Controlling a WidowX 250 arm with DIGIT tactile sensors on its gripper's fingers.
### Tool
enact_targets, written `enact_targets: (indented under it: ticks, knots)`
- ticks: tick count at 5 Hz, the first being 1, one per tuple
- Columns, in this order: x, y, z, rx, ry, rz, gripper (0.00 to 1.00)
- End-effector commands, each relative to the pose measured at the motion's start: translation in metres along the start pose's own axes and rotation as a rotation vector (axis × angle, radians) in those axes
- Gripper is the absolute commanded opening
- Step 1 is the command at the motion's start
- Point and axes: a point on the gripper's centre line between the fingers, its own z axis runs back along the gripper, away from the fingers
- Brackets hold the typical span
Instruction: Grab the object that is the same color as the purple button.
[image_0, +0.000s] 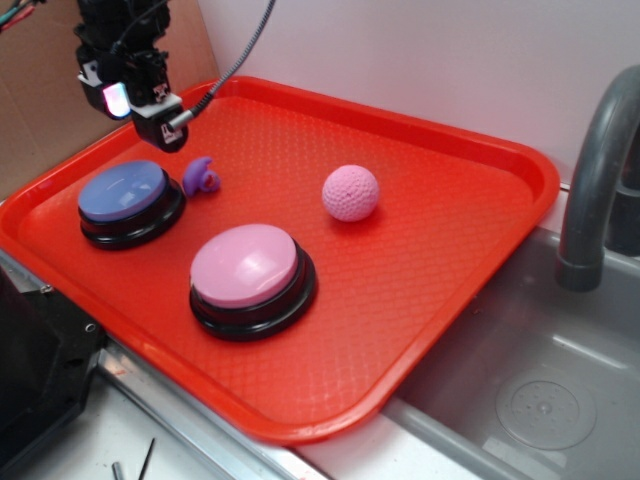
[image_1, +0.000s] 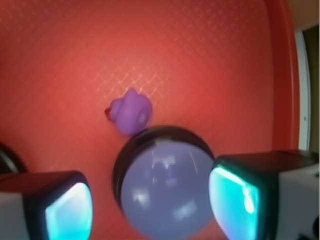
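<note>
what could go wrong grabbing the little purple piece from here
1. The purple piece lies right beside the purple button; in the wrist view they look almost touching, so a finger may land on the button.
2. It is small and curved, so it might slip out when the open gripper closes.

The tiny purple piece (image_0: 200, 177) (image_1: 131, 112), with curved hook-like prongs, lies on the red tray just beside the purple button (image_0: 125, 193) (image_1: 165, 187), a periwinkle dome on a black base, at about its two o'clock in the exterior view.
</note>
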Motion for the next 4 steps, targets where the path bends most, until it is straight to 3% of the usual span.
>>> enact_targets:
  ticks: [1, 4]
  knots:
    - [0.017, -0.002, -0.014, 0.005, -0.04, -0.091, 1.0]
    - [0.026, -0.009, -0.055, 0.03, 0.04, -0.126, 1.0]
